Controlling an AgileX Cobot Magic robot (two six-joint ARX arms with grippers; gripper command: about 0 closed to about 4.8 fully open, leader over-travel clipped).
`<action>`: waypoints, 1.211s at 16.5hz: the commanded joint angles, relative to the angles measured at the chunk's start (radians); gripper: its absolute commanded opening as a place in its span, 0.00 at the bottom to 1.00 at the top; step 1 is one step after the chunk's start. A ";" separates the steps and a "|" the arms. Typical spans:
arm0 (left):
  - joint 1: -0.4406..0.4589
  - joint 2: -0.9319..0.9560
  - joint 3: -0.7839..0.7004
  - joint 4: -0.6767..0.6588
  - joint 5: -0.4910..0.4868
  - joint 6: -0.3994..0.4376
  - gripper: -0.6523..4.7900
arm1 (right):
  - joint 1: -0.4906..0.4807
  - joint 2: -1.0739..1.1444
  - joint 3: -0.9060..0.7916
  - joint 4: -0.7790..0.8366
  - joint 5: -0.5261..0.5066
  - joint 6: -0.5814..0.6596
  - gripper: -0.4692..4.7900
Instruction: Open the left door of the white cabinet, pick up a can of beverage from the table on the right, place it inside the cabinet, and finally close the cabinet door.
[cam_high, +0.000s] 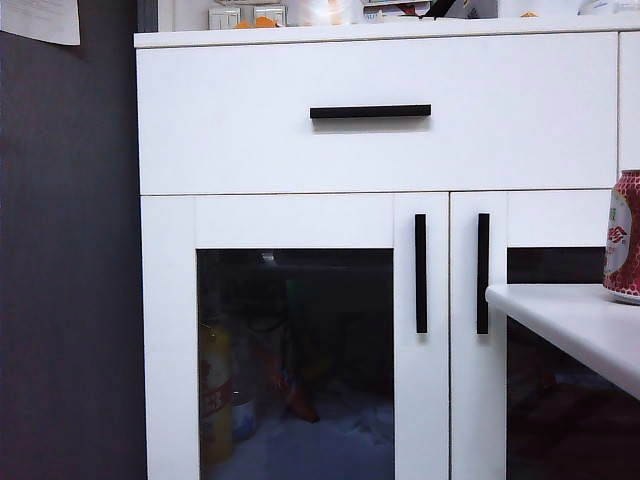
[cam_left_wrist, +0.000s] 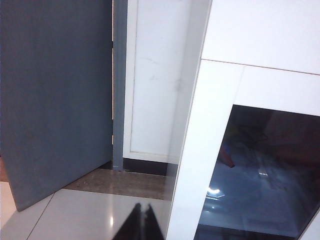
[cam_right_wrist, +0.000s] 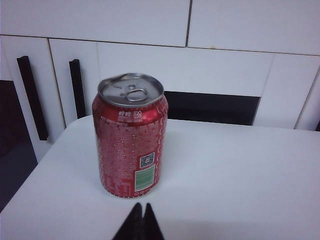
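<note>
One cabinet (cam_high: 300, 150) stands ahead, with one drawer (cam_high: 230, 120) above two glass doors. There are three black bar handles: one level on the drawer, one upright on each door. The left door (cam_high: 300, 340) is closed, its handle (cam_high: 421, 273) along its right edge, just beside the right door's handle (cam_high: 483, 273). Behind its dark glass, dim shapes stand low at the left.

One can (cam_right_wrist: 131, 135) stands upright on the surface (cam_right_wrist: 240, 170), near that surface's left, far corner and in from the edges; the surface right of it is bare. The can is red with a fine white pattern, a green-and-white label patch low on its side and a silver top with its tab flat.

The left gripper (cam_left_wrist: 141, 222) is pinched closed above floor tiles, left of the cabinet. The right gripper (cam_right_wrist: 140, 221) is pinched closed, holding nothing, just near of the can.
</note>
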 joint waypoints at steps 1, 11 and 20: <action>0.001 0.000 0.002 0.019 0.000 0.000 0.11 | 0.001 -0.002 -0.003 0.018 -0.002 0.001 0.09; -0.001 0.000 0.069 0.121 0.125 -0.088 1.00 | 0.001 -0.001 0.182 0.018 -0.002 0.097 0.91; -0.058 0.362 0.553 0.295 0.265 -0.183 1.00 | 0.002 0.254 0.760 -0.026 -0.094 -0.080 0.93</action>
